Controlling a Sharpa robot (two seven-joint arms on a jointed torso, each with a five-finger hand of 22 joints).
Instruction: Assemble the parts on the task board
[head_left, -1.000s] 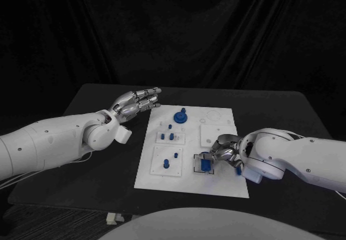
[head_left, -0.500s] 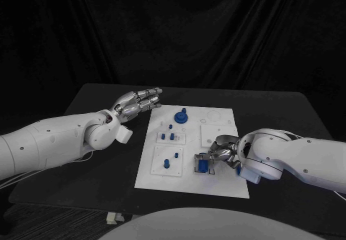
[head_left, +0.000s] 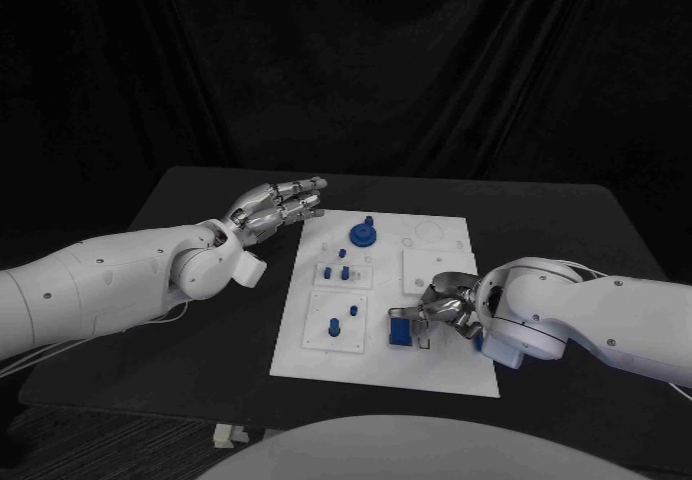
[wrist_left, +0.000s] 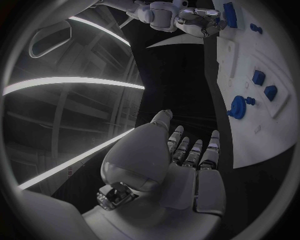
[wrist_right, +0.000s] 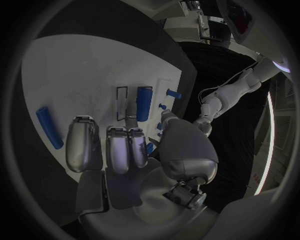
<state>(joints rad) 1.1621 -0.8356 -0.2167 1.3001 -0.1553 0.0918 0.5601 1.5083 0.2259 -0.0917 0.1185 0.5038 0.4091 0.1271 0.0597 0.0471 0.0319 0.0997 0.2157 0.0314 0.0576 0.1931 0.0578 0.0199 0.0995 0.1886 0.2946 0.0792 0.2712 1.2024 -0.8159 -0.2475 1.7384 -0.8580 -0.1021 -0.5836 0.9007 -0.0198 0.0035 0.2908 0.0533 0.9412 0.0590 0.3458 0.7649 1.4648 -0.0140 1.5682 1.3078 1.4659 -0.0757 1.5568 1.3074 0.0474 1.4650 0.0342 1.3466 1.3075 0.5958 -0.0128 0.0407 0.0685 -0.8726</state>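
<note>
The silver left hand (head_left: 274, 208) is held flat with fingers together, empty, beside the white rectangular task board (head_left: 447, 372). The blue block-shaped part (head_left: 401, 330) rests on the board beside the silver right hand (head_left: 450, 308), just left of the outlined slot.
</note>
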